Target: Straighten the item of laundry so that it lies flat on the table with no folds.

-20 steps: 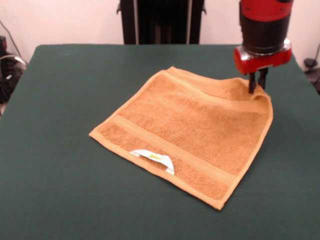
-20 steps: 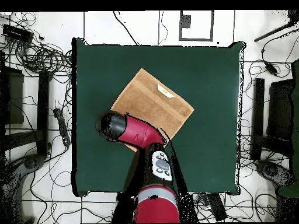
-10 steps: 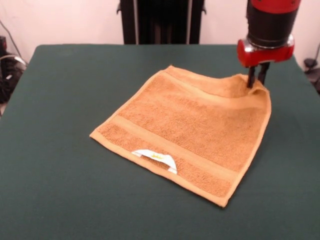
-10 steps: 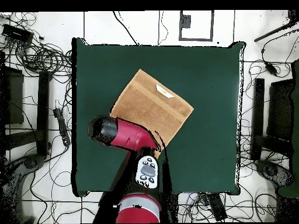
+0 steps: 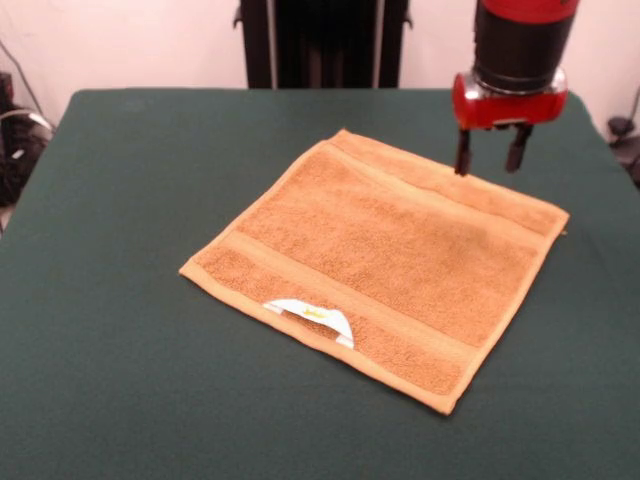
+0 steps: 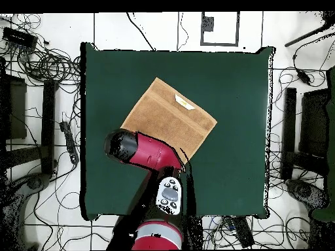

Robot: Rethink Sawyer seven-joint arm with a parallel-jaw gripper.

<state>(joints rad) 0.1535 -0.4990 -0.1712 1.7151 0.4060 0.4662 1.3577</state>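
- Dark green cloth covers the table [image 5: 130,180], and a pale wall with a black stand shows at the top of the front view.
- One gripper [image 5: 490,160] hangs at the upper right of the front view, its two fingers [image 5: 463,155] spread apart and holding nothing, just above the towel's far edge.
- One orange-tan towel [image 5: 385,250] lies spread out near the centre of the frame, turned like a diamond, with two woven bands.
- One white label [image 5: 310,312] sits on its lower edge.
- Bare green surface shows on every side of the towel, most at the left and the bottom.
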